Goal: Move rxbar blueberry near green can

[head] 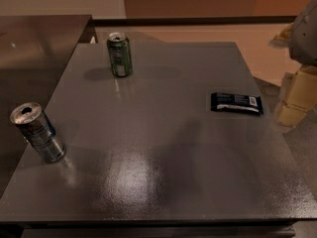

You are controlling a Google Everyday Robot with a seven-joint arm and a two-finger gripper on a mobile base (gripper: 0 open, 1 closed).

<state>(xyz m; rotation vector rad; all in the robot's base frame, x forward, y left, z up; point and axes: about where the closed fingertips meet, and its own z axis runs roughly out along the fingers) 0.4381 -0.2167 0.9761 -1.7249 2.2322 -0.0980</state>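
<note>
The rxbar blueberry (237, 103) is a flat dark navy wrapper with white lettering. It lies flat on the right side of the grey table (158, 148). The green can (120, 54) stands upright at the table's far left, well apart from the bar. My gripper (297, 100) shows as pale beige parts at the right edge of the view, under a grey-white arm section (306, 31). It sits just right of the bar, off the table's right edge, and holds nothing that I can see.
A silver and blue can (37, 132) stands near the table's left edge, closer to the front. A darker tabletop (34, 38) adjoins at the far left. A tan floor and wall lie beyond the far edge.
</note>
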